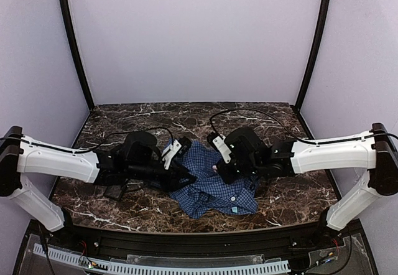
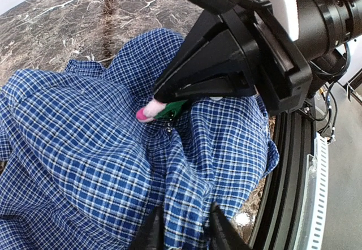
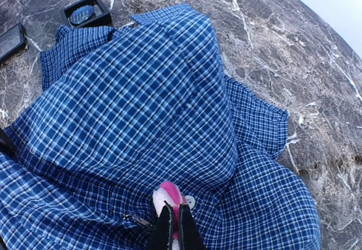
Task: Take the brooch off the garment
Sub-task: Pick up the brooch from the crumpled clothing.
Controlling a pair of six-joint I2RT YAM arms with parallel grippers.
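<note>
Brooch (image 3: 169, 197) is tiny, light & prob fragile, pinned mid-shirt (image 3: 141, 91), which is floppy af, so right tool (image 3: 173, 211) clamped on the pink petals looks like the right spot imo, w/ left tool (image 2: 185, 215) slightly apart over a shirt fold.

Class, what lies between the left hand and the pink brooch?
Only rumpled cloth of the checked shirt lies between the left hand and the brooch. Nothing else is on that stretch. The left wrist view shows it best.
</note>
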